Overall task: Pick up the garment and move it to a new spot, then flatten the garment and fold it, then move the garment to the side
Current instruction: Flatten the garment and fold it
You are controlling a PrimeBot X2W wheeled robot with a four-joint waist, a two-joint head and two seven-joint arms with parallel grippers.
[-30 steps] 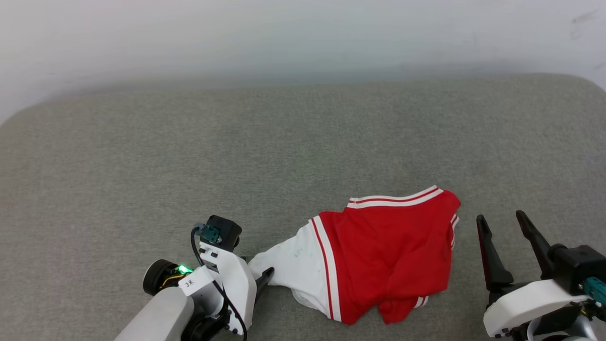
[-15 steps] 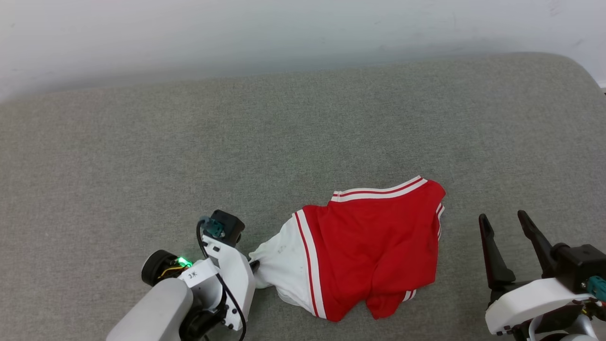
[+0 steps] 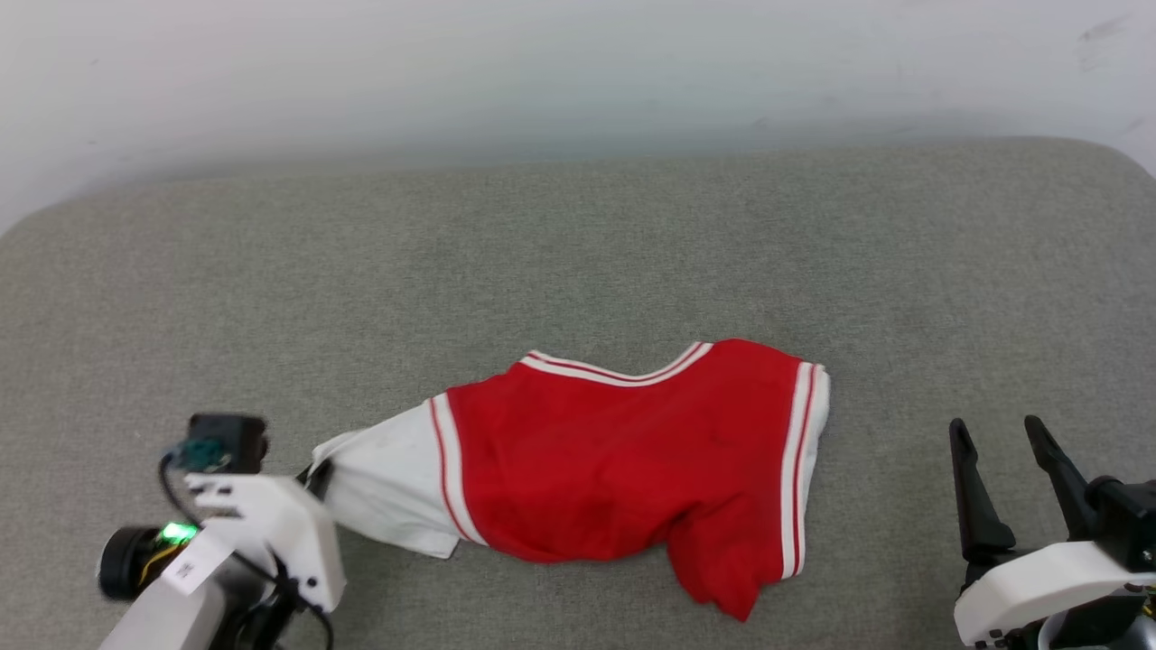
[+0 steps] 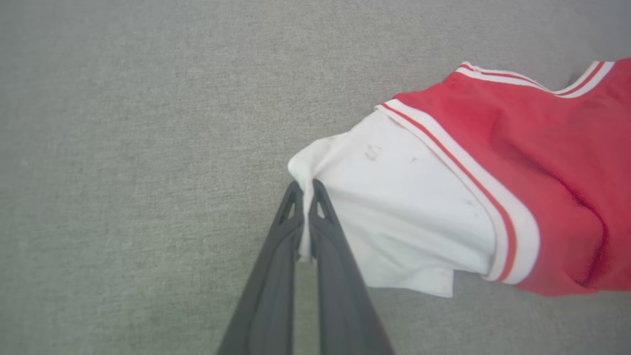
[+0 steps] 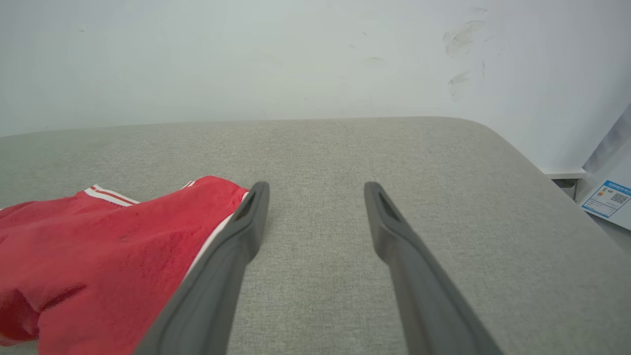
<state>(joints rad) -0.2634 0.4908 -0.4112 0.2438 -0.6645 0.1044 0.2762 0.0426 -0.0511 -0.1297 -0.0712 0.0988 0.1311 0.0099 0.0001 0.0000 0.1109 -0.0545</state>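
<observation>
The garment is a red jersey with a white sleeve and red-white trim, lying crumpled near the front of the grey cushioned surface. My left gripper is at the lower left, shut on the tip of the white sleeve. In the left wrist view, the left gripper pinches a fold of white cloth between its dark fingers. My right gripper stands open at the lower right, apart from the garment. The right wrist view has the right gripper with nothing between its fingers.
A pale wall runs behind the surface. The surface's rounded right corner drops off, with a white labelled object beyond it. Bare grey fabric stretches behind and left of the garment.
My left gripper closed on the white sleeve and pulled it left, stretching the garment out leftward. The head camera shifted too. The right gripper stayed open.
</observation>
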